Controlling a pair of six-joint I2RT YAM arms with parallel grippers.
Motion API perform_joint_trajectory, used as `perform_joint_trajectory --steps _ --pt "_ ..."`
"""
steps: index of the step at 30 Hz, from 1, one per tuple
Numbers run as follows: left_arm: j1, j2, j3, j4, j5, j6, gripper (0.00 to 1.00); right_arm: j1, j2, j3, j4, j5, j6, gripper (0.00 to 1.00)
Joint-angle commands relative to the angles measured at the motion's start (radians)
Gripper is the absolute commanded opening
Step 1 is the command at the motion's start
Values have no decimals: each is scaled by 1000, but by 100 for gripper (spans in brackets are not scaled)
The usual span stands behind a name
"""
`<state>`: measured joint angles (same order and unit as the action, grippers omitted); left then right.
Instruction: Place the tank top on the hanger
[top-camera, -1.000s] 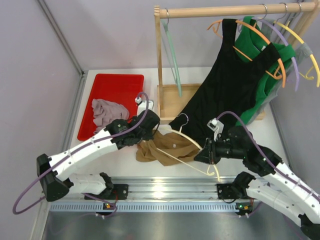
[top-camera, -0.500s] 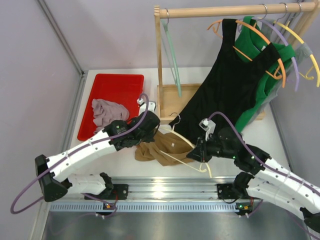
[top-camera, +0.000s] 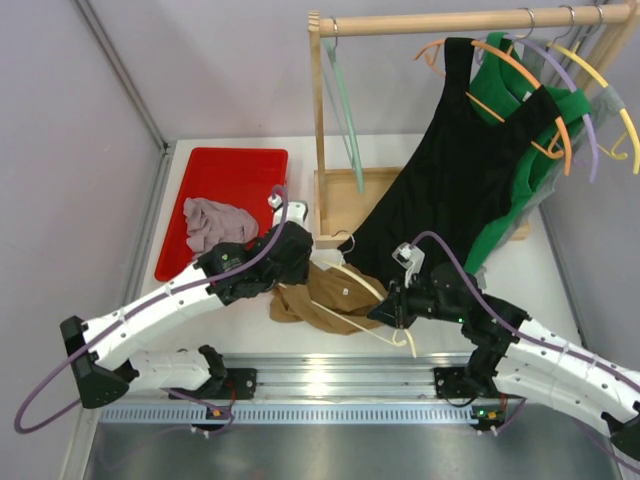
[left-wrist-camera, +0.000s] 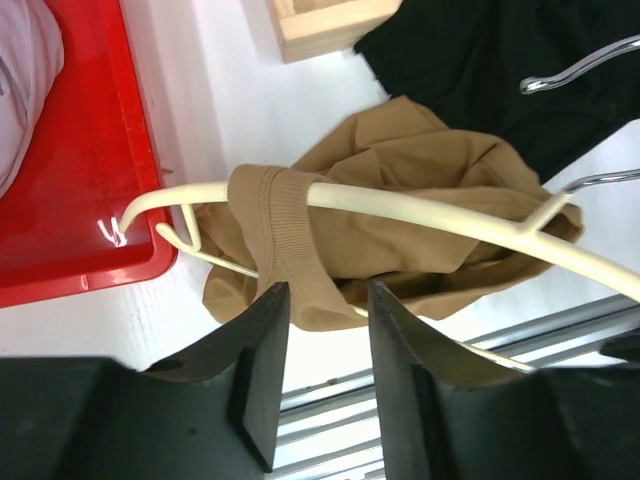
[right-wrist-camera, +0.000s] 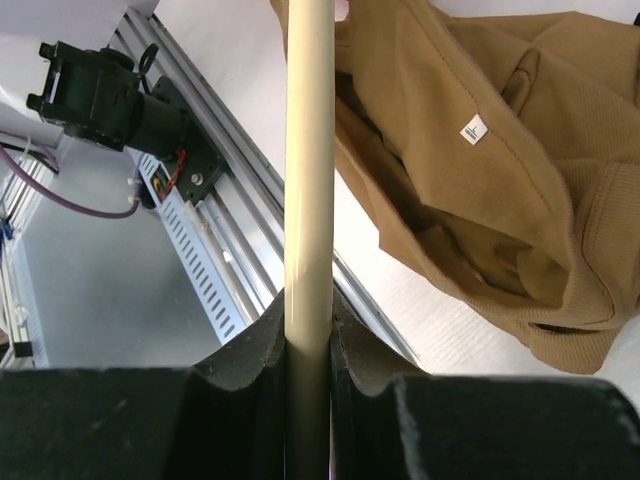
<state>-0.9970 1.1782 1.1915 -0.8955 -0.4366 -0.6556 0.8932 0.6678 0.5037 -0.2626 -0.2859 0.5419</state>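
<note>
off to the left of the left gripper (left-wrist-camera: 325, 295) sits the red tray (left-wrist-camera: 90, 200), with the near tip of the hanger (left-wrist-camera: 430, 212) pointing toward it; the left gripper's fingers (left-wrist-camera: 262, 380) are spread, a fold of the tank top (left-wrist-camera: 420, 170) hangs in the gap between them, and as far as we can see nothing is pinched; just ahead of those fingers one ribbed strap (left-wrist-camera: 275, 225) is looped over the hanger's arm, close to its tip; the rest of the tank top lies bunched on the table (left-wrist-camera: 250, 100) under and behind that arm; further right, the right gripper (right-wrist-camera: 307, 320) is pressed tight on the hanger's other arm, the cream bar running straight out ahead of it and the tan fabric lying to its right; beyond both grippers the black garment (left-wrist-camera: 480, 50) hangs close to the hanger's metal hook (left-wrist-camera: 600, 180).

we judge that one shoulder is on and the other is not yet; the risks as we see them: no gripper holds the looped strap and it sits near the tip, so a tilt or a pull of the hanger toward the right gripper could slide it off; a thin round bar in a two-finger pinch may roll; the hook could snag the black hem on a lift; the second strap is buried in the bunch, so a grab there may catch the wrong layer.
</note>
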Motion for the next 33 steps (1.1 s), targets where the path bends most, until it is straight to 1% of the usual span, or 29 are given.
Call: perform_joint_trajectory --steps 1,3,4,5,7,8,12,18,23,33 --pt "-6 -69 16 90 25 23 43 19 -4 -7 163 22 -28 0" --pt "-9 -103 -22 156 90 59 46 24 4 -14 181 25 -33 0" --pt "-9 -115 -41 237 110 69 47 26 12 -17 189 27 -34 0" --pt "-11 -136 -61 280 149 86 50 30 15 -21 194 28 -37 0" --pt "-11 -149 -122 369 177 106 51 30 21 -28 210 30 -40 0" --pt "-12 -146 -136 432 185 112 52 35 24 -30 212 33 -40 0" --pt "-14 -112 -190 553 158 131 53 39 27 -33 210 40 -45 0" --pt "-15 -77 -246 730 159 169 55 50 21 -28 186 59 -53 0" --pt "-15 -12 -248 737 156 178 54 55 18 -22 177 70 -56 0" --pt "-15 -12 -320 828 165 205 51 69 33 -22 194 82 -66 0"
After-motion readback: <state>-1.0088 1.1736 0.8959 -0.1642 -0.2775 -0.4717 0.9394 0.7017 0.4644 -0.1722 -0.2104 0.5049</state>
